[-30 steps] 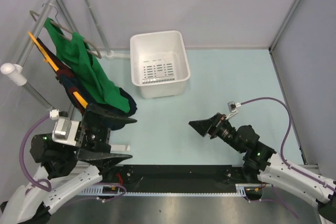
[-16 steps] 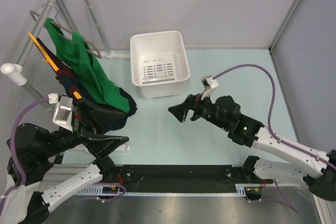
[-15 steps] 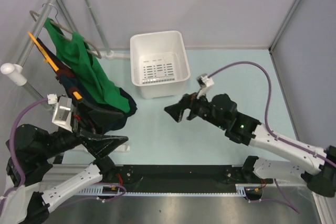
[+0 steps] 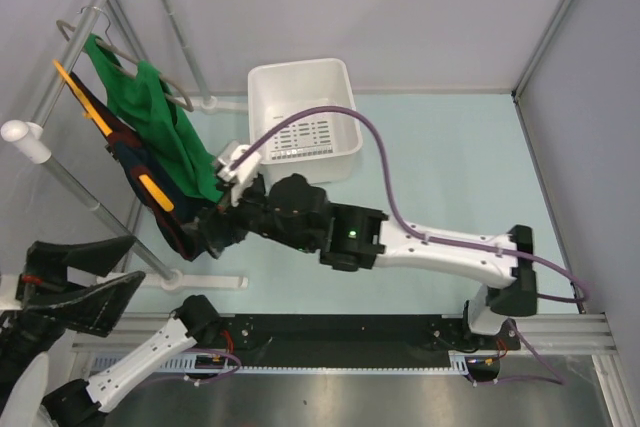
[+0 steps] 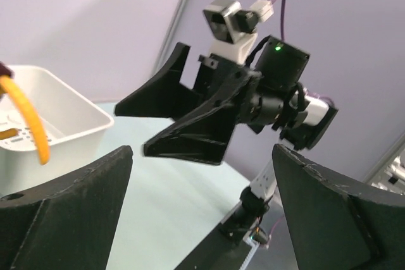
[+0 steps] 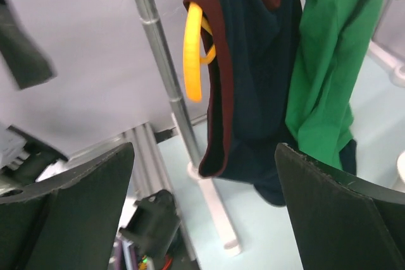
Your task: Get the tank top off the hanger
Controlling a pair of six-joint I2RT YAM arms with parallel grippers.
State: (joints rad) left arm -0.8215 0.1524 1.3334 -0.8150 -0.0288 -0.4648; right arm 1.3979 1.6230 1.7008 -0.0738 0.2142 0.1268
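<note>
The tank top (image 4: pixel 165 117) is hung on the hanger (image 4: pixel 184 99), beside a green garment (image 4: pixel 150 172). Both the right gripper (image 4: pixel 198 237), near its hem, and the left gripper (image 4: pixel 136 261) are parted and empty. Approach stage judged; cloth must next be grasped.

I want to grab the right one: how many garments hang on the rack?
2. The green garment hangs nearer the bin; the navy tank top hangs beside it on the orange hanger. More could be hidden behind.
</note>
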